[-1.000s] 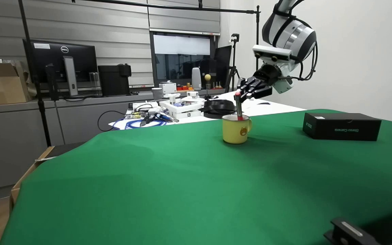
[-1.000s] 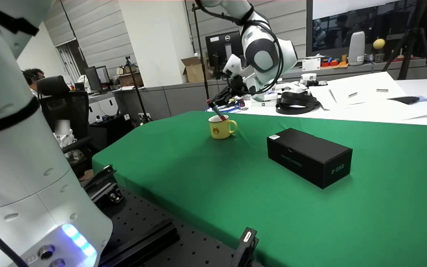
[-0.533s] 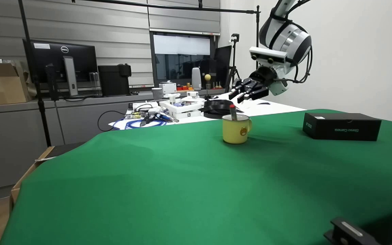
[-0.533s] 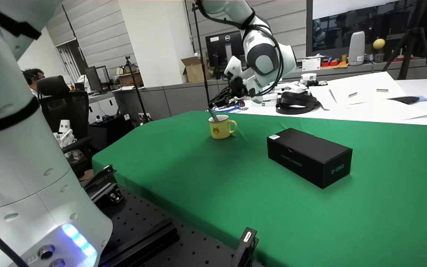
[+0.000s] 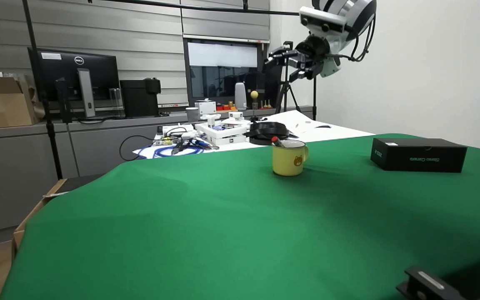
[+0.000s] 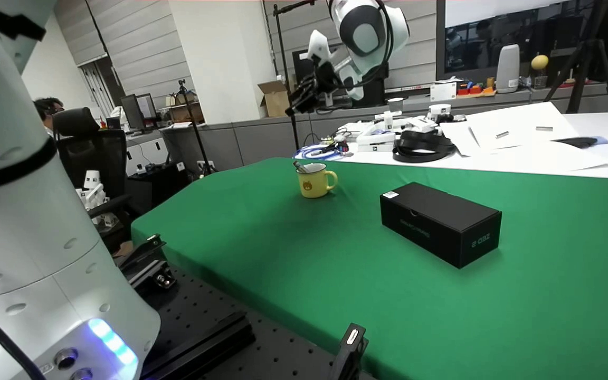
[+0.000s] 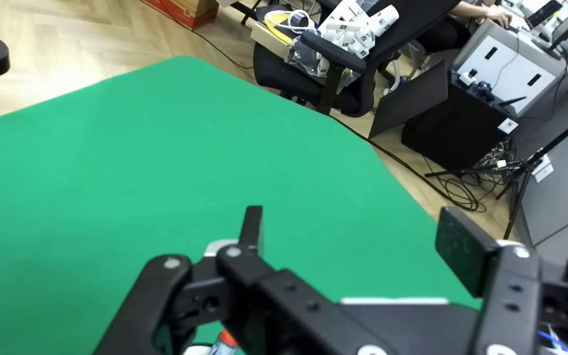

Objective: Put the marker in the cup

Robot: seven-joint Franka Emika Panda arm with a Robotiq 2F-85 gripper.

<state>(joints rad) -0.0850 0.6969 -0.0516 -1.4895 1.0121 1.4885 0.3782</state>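
In both exterior views the yellow cup (image 5: pixel 286 164) stands upright on the green cloth, its bear mark facing outward. The marker (image 6: pixel 301 168) leans inside it, with one end poking out over the rim on the side away from the handle. That end is red in an exterior view; the marker's lower part is hidden by the cup wall. My gripper (image 7: pixel 358 237) is well above the cup, jaws wide apart and nothing between them. Low in the wrist view, the marker's orange-red end (image 7: pixel 227 338) shows beside a finger, with a sliver of the cup's rim (image 7: pixel 197 349).
A flat black box (image 6: pixel 441 221) lies on the green cloth (image 5: pixel 202 233), to the handle side of the cup. Behind the cloth, a white table (image 5: pixel 340 132) carries cables and white parts. An office chair (image 7: pixel 313 79) stands past the cloth's edge.
A second ago the gripper held the marker with its lower end in the cup. The jaws have opened, the marker has dropped and tilted against the rim, and the arm has risen.
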